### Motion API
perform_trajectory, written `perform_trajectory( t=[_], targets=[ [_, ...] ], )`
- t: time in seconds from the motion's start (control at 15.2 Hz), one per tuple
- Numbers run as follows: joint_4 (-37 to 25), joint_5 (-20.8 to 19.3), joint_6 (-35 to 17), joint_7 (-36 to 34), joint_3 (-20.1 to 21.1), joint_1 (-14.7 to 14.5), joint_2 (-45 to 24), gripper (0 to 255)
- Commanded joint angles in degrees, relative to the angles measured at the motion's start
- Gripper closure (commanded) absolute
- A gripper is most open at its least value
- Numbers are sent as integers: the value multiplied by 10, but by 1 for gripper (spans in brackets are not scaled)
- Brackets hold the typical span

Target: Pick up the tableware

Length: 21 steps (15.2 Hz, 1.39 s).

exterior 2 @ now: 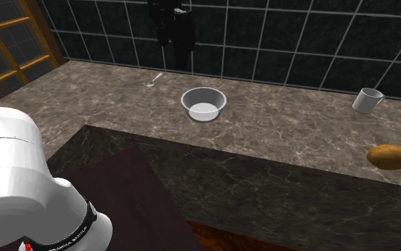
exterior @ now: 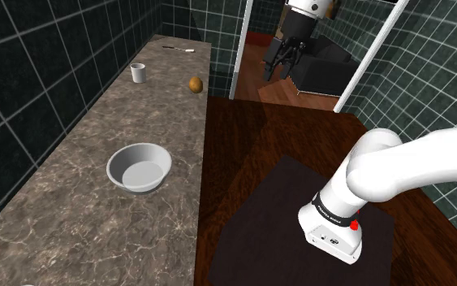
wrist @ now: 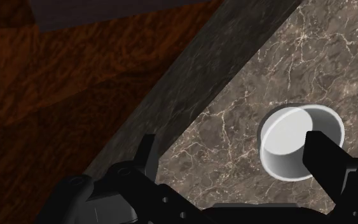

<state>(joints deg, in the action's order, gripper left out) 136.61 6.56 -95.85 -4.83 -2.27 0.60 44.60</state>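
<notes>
Dark tiled walls (exterior: 23, 73) close in a long worktop (exterior: 72, 219) of brown marbled stone. You have a pale grey bowl (exterior: 140, 166) standing upright near the worktop's front edge. A white cup (exterior: 138, 72) and a brown potato (exterior: 195, 84) sit well apart from it, and a spoon (exterior 2: 154, 79) lies near the wall. Your black pincer (wrist: 233, 143) hangs high over the worktop, fingers spread wide, holding nothing
</notes>
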Motion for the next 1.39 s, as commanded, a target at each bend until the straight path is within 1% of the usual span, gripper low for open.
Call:
perform_trajectory(
  t=[0.0, 0.33, 0.66, 0.99, 1.32],
  targets=[
    [0, 0, 0, 0, 0, 0, 0, 0],
    [39, 25, -101, 2, 8, -13, -60, 0],
    [57, 54, -201, 9, 16, -29, -140, 0],
    [54, 88, -296, 23, 22, -48, -237, 0],
    [27, 129, -377, 45, 27, -68, -343, 0]
  ],
)
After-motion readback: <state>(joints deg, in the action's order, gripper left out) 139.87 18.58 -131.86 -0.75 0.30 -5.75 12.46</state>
